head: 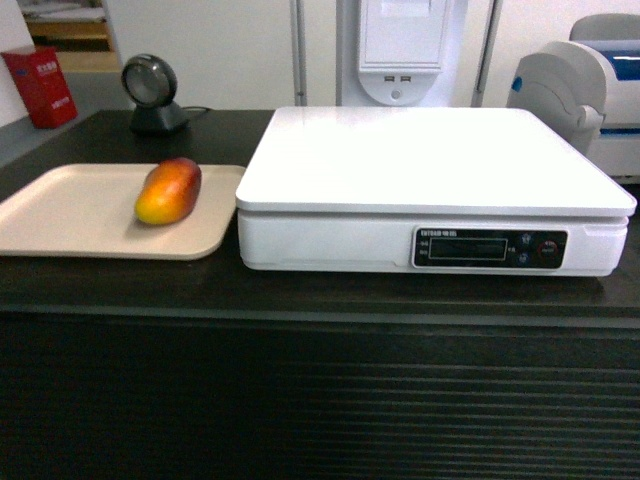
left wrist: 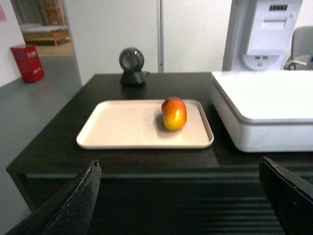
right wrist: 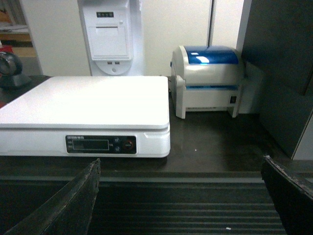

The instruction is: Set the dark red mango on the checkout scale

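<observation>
The dark red mango (head: 169, 190) (left wrist: 174, 112) lies on a beige tray (head: 70, 215) (left wrist: 122, 127), near the tray's right side, yellow end toward me. Right of the tray stands the white scale (head: 430, 160) (left wrist: 274, 98) (right wrist: 83, 100) with its dark display panel facing front. Both rest on the black checkout (head: 320, 400) (left wrist: 146, 196) (right wrist: 181, 205). My left gripper (left wrist: 180, 164) hangs open and empty in front of the counter's ribbed front, short of the tray. In the right wrist view my right gripper (right wrist: 182, 164) is open and empty before the counter, right of the scale's panel. Neither gripper shows in the head view.
A round black scanner (head: 152, 95) (left wrist: 132, 66) stands behind the tray. A white-and-blue printer (right wrist: 208, 81) (head: 590, 90) sits right of the scale. A white kiosk (head: 400, 50) stands behind the counter. A red box (head: 40, 85) is on the floor at far left.
</observation>
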